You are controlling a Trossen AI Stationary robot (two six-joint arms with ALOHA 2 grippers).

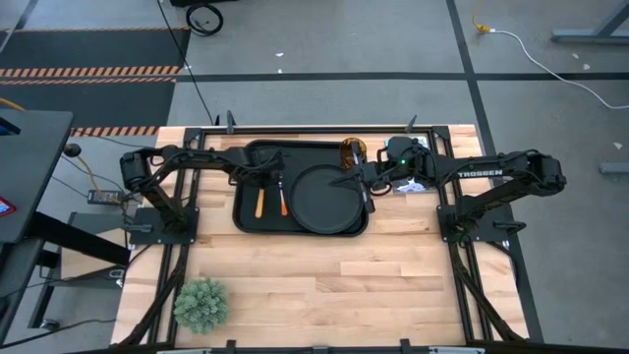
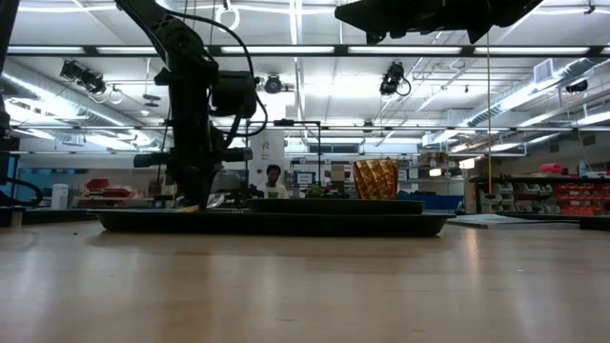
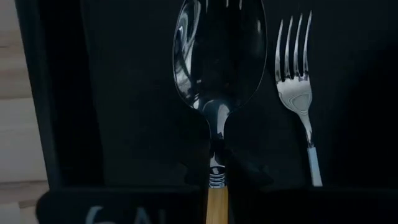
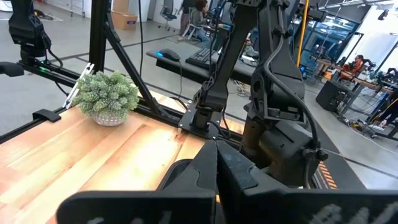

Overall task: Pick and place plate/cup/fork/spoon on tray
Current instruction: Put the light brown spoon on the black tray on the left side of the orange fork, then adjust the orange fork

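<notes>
**Spoon going down on the tray**

Left hand [image 1: 263,178] is pinching the spoon [image 3: 217,81] over the tray [image 1: 246,218], fork [image 3: 297,87] lying beside it. Plate [image 1: 329,198] is sitting center-right, cup [image 1: 353,150] behind. Right hand [image 1: 370,182], fingers together, is hovering above the plate's edge.

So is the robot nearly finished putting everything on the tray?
Nearly. The plate, cup and fork already sit on the tray. The left tool is pinching the spoon at its neck, low over the tray. Left to do: let the spoon go. The right tool waits shut near the plate.
</notes>
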